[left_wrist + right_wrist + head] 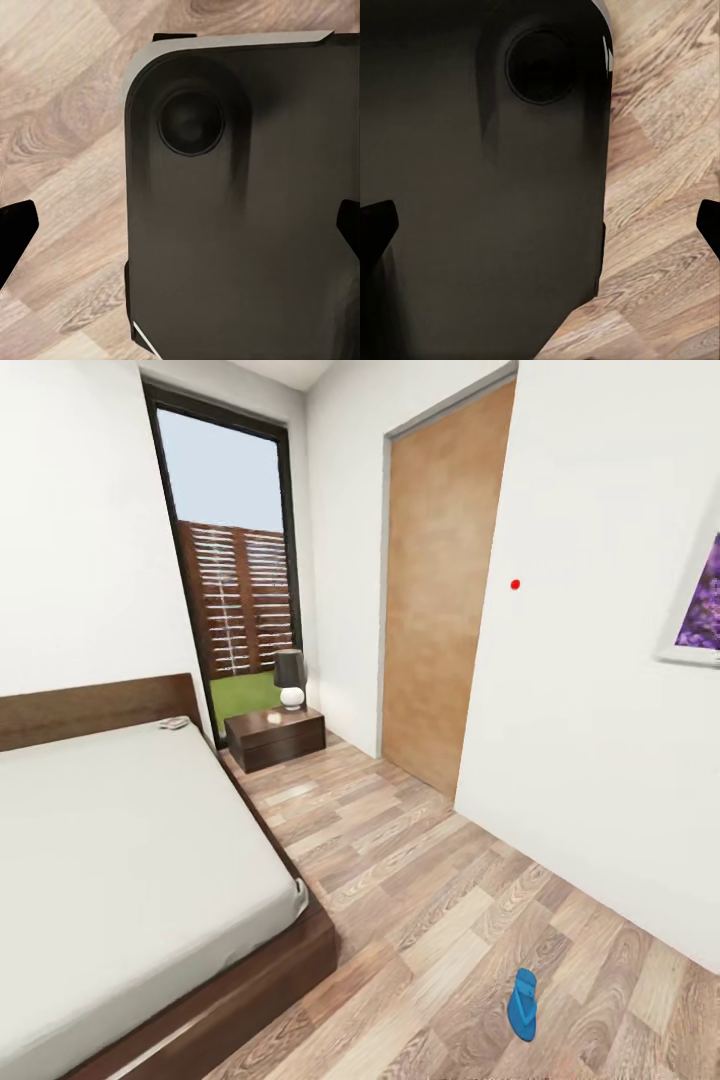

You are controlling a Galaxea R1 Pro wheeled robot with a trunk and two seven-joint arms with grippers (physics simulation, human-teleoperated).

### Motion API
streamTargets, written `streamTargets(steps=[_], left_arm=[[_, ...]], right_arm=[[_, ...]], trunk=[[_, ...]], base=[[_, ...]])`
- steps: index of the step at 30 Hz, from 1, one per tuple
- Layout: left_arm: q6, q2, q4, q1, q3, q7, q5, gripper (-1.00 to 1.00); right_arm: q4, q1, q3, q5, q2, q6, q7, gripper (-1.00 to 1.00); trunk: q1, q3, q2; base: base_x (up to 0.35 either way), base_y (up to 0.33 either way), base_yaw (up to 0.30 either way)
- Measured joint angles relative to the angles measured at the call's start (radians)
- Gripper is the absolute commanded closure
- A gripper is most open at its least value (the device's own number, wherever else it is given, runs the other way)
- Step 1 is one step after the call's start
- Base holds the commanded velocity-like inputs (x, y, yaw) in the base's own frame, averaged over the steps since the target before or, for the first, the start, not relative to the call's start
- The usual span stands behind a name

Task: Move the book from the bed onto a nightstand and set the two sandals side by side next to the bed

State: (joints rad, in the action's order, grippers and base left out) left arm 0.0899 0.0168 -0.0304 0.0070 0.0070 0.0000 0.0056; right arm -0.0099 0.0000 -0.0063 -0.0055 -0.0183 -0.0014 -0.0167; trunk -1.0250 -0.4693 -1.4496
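Bedroom ahead; bed at left, what may be the book by its headboard; nightstand beyond; one blue sandal on the floor; my claws' fingers spread apart, empty.

Blue sandal lies flat on floor near bed.

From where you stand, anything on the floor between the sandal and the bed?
Nothing visible. The sandal lies on bare wood floor, apart from the bed; only open planks lie between them.
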Motion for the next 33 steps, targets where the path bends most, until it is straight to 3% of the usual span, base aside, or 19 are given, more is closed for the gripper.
streamTargets(steps=[33], left_arm=[[0.001, 0.002, 0.0, 0.0, -0.001, 0.0, 0.0, -1.0]], right_arm=[[0.0, 0.0, -0.001, 0.0, 0.0, 0.0, 0.0, -1.0]], trunk=[[0.0, 0.0, 0.0]], base=[[0.0, 0.0, -0.188]])
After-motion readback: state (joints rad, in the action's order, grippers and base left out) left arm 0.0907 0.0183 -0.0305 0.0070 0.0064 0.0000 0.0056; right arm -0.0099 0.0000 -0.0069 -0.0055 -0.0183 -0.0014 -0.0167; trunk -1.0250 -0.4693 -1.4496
